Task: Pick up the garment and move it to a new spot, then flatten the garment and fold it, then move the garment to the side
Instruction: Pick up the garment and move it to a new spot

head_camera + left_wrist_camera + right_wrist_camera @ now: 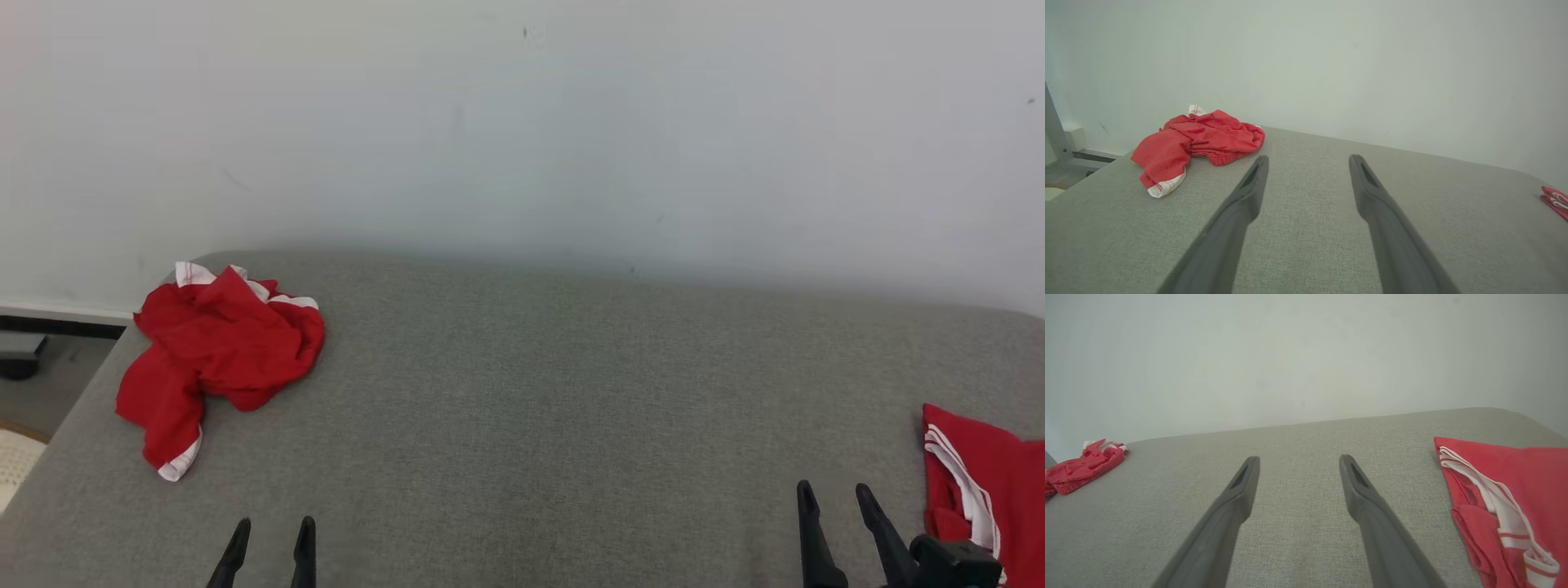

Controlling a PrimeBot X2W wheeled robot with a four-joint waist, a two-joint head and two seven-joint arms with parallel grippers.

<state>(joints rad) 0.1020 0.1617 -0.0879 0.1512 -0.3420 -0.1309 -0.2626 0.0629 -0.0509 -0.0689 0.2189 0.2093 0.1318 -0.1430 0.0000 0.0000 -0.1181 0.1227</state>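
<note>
Crumpled red garment point(216, 351) far left on grey bench point(531, 392); left gripper point(276, 523) and right gripper point(833, 487) jaws spread, holding nothing.

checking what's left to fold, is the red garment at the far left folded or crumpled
Crumpled. The red garment lies in a bunched, wrinkled heap on the grey surface, white trim poking out.

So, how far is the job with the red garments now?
One done, it seems: a folded red garment lies at the right edge of the grey surface. In hand: nothing; the left gripper and right gripper are open and empty. Left: the crumpled red garment at the far left looks untouched, so pick-up, flattening, folding and moving aside remain.
</note>
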